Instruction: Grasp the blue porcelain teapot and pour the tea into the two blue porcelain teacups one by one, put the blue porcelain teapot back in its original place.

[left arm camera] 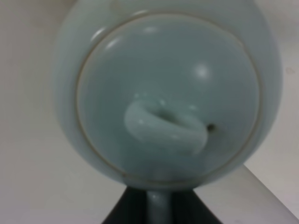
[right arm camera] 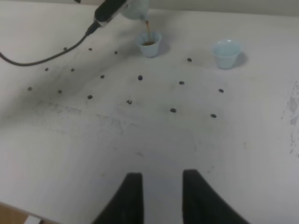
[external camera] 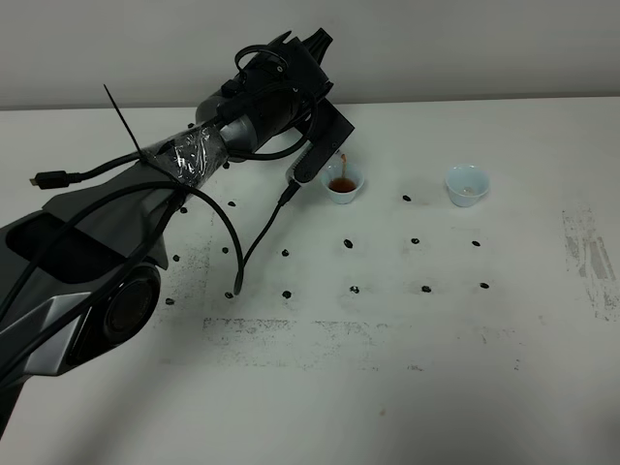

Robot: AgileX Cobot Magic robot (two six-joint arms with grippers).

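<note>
The blue porcelain teapot (left arm camera: 163, 93) fills the left wrist view, lid and knob toward the camera. My left gripper (left arm camera: 159, 215) is shut on its loop handle and holds it tilted above the left teacup (external camera: 343, 185). In the exterior view the gripper (external camera: 278, 95) hides the pot. A thin stream of tea (external camera: 343, 161) falls from the spout into that cup, which holds dark reddish-brown tea. The second teacup (external camera: 466, 185) stands to its right with no tea showing inside. The right wrist view shows the pot (right arm camera: 135, 7), the stream (right arm camera: 147, 28), both cups (right arm camera: 149, 43) (right arm camera: 226, 52), and my open, empty right gripper (right arm camera: 161, 196).
A grid of small black dots (external camera: 348, 243) marks the white table (external camera: 387, 387). A black cable (external camera: 260, 235) hangs from the left arm down to the table. Scuffed grey marks (external camera: 591, 257) lie near the right edge.
</note>
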